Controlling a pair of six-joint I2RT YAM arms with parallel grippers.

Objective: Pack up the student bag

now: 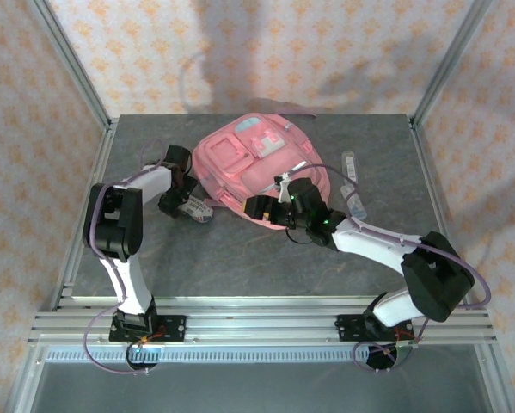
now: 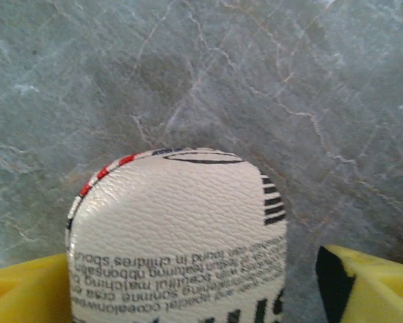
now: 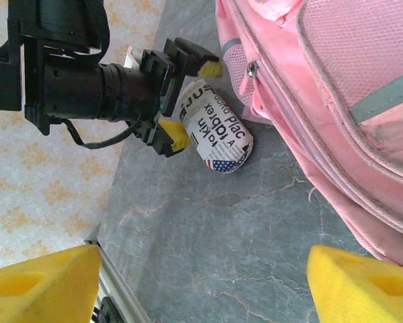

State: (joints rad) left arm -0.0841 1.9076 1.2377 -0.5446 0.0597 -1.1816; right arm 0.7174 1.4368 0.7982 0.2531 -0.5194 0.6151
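The student bag [image 1: 257,159] is a big pink backpack lying flat in the middle of the table; its side with grey trim shows in the right wrist view [image 3: 336,81]. A small white pouch with newspaper print [image 2: 181,229] lies on the table left of the bag [image 1: 197,209] [image 3: 214,131]. My left gripper [image 2: 201,289] [image 1: 186,205] is open and straddles the pouch: one yellow finger [image 2: 26,289] touches it, while a gap shows at the other. My right gripper [image 3: 201,289] [image 1: 259,208] is open over bare table at the bag's near edge, holding nothing.
A clear slim item [image 1: 350,165] lies on the table right of the bag, with another one [image 1: 360,203] nearer me. Metal frame posts [image 1: 81,73] stand at the table's back corners. The grey table [image 1: 240,258] is bare toward the near edge.
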